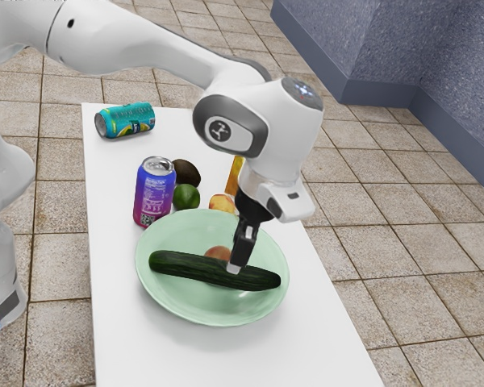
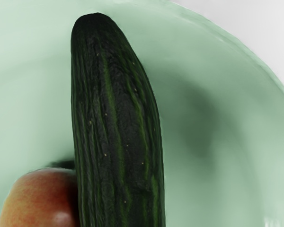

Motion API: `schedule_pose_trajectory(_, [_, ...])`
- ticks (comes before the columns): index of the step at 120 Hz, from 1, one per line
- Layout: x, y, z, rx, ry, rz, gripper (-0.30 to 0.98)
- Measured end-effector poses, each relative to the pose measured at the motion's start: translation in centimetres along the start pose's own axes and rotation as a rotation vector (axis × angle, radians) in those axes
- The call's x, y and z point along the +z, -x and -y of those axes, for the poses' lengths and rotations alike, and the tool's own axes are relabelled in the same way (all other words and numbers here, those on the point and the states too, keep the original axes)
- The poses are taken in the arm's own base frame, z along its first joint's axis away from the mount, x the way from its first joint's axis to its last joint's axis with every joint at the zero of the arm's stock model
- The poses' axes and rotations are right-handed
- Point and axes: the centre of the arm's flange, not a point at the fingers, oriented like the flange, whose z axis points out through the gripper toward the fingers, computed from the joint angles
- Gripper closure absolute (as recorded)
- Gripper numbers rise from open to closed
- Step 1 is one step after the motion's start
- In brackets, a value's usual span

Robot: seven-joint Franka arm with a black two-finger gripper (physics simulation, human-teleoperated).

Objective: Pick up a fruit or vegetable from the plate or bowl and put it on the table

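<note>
Cucumber (image 1: 181,267) lies in the bowl (image 1: 195,315) at the gripper (image 1: 235,268), whose opening and hold I cannot tell, and the reddish fruit (image 2: 42,201) beside it could crowd a grasp into slipping.

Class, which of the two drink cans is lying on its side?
The teal can, farther from the bowl; the purple-and-blue can stands upright.

Two Cameras Share One Round, Pale Green Bowl (image 1: 194,310)

The exterior view looks obliquely down from above the flat white table (image 1: 117,290), well back, the bowl toward seven o'clock. The wrist view peers down into the bowl from close above, at the long, dark green cucumber's (image 1: 194,268) end lying between three and four o'clock in the exterior view. Both catch the round, reddish-yellow fruit (image 2: 42,201).
</note>
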Motion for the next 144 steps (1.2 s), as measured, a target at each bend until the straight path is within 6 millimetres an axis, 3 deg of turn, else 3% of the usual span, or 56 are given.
schedule_pose_trajectory(28, [1.9,-2.2,-0.8,0.024,-0.007,-0.005,0.0])
schedule_pose_trajectory(52, [1.8,-2.0,-0.3,0.032,-0.007,-0.016,0.0])
schedule_pose_trajectory(144, [5.1,-2.1,0.0,0.07,-0.005,0.015,0.0])
